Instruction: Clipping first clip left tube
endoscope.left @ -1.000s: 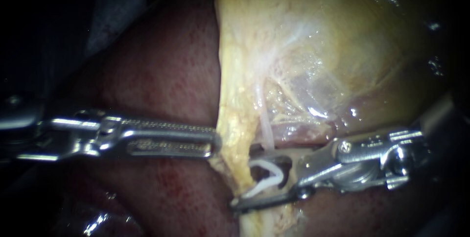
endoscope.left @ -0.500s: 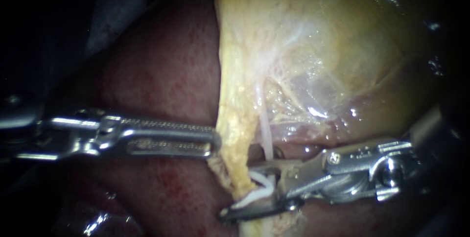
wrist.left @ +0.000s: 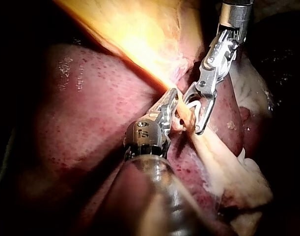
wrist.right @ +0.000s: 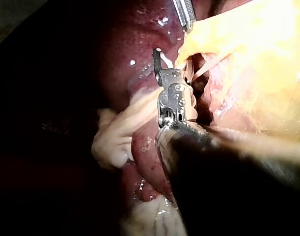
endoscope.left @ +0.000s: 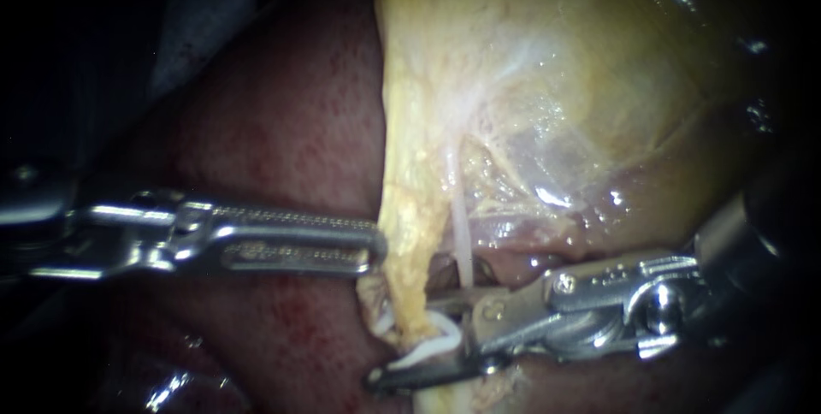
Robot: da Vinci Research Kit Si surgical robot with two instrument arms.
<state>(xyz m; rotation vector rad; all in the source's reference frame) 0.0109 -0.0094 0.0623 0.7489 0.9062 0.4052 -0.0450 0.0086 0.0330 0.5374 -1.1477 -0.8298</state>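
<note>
Two half-second steps back, find right instrument's lower jaw already under left tube (endoscope.left: pixel 412 286); now find it advanced a little further across, straddling the tube's lower end. Read jaws as spread wide, gripping only the white clip (endoscope.left: pixel 432 344), one leg seated against each, with the tube inside the clip's mouth and unsqueezed. Find left instrument (endoscope.left: pixel 375 247) unmoved at the tube's left side. Treat positioning as near complete; confirm tips clear the tube's left edge before closing.

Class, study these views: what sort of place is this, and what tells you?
Probably a surgical practice bench: a liver and gallbladder lie exposed, while a slender left instrument and right instrument work on them, the right holding a white clip.
</note>
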